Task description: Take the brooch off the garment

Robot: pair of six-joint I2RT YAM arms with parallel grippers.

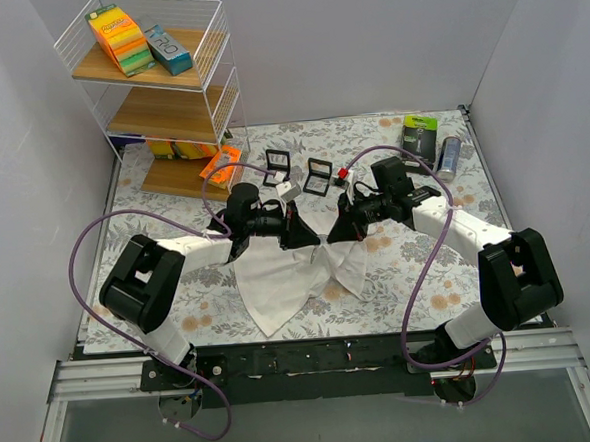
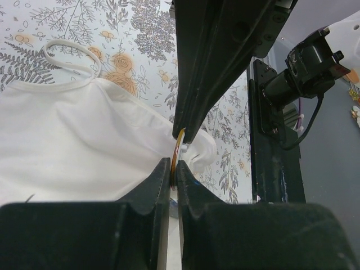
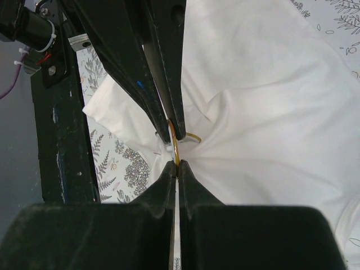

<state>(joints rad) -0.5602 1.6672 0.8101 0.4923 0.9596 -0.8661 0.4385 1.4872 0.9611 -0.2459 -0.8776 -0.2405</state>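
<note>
A white garment (image 1: 288,276) lies bunched on the floral cloth in the middle of the table. A thin gold ring brooch (image 3: 176,149) is pinned in it where the folds gather. My left gripper (image 1: 309,237) and right gripper (image 1: 333,235) meet tip to tip over that spot. In the left wrist view the left gripper (image 2: 175,169) is shut on the lower edge of the brooch (image 2: 176,147), and the right gripper's fingers (image 2: 188,126) pinch its upper edge. In the right wrist view the right gripper (image 3: 177,166) is shut on the ring, opposite the left fingers (image 3: 169,107). The garment (image 2: 73,146) is pulled up slightly.
A white wire shelf (image 1: 157,89) with sponge packs stands at the back left. Two small black boxes (image 1: 278,164) (image 1: 318,175), a green package (image 1: 420,133) and a grey can (image 1: 448,156) sit along the back. The table's front rail (image 1: 313,358) is near.
</note>
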